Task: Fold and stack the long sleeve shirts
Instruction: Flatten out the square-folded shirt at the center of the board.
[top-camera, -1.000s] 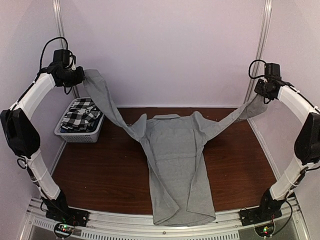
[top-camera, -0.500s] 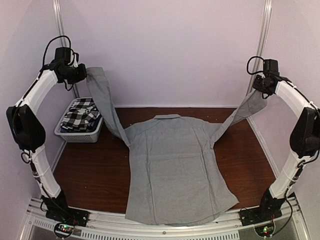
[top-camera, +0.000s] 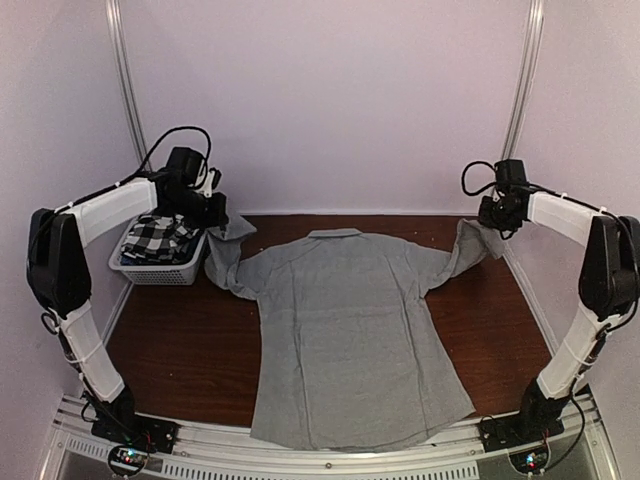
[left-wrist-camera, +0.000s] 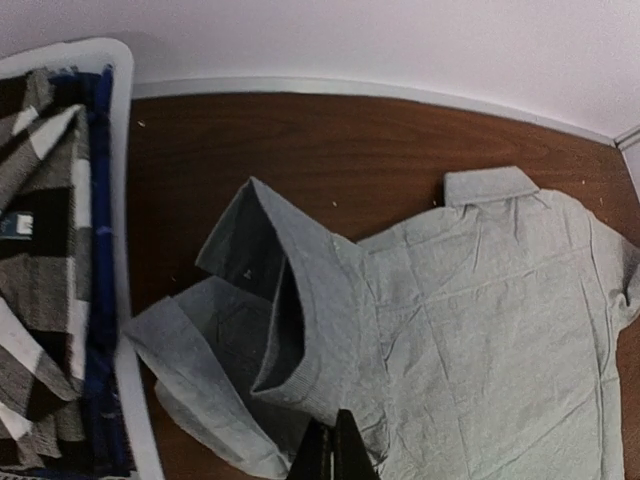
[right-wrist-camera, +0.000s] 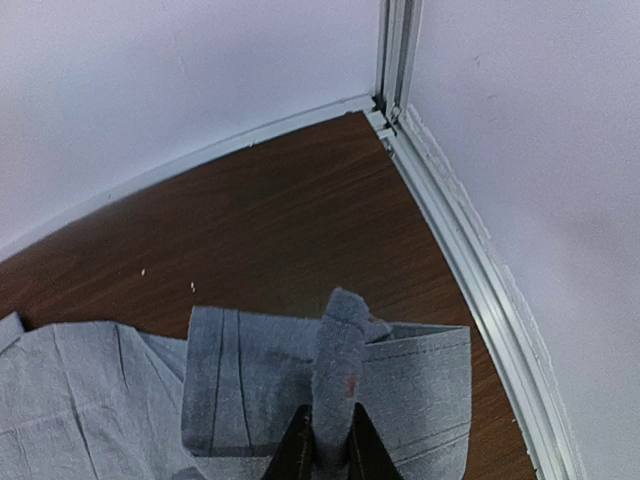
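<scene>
While the black-and-white checked shirt (top-camera: 155, 236) lies bundled in the white slatted basket (top-camera: 150, 268) at the far left of the brown table (top-camera: 180, 340), the left gripper (top-camera: 218, 212) hangs just beside the basket's right wall, well above the wood. Its fingers are clenched tight on the end of the left-hand sleeve (top-camera: 228, 262) of the light grey shirt (top-camera: 350, 330). That sleeve is doubled over on itself in a loose fold, its cuff lying against the basket in the left wrist view. The grey shirt's body lies spread flat in the middle of the table, collar (top-camera: 335, 234) toward the back wall and hem at the near edge between the two arm bases. Its right-hand sleeve (top-camera: 455, 258) runs out and up toward the far right corner. There the right gripper (top-camera: 495, 218) pinches the cuff, a ridge of grey cloth standing up between its two fingers in the right wrist view, with the rest of the cuff sagging below
</scene>
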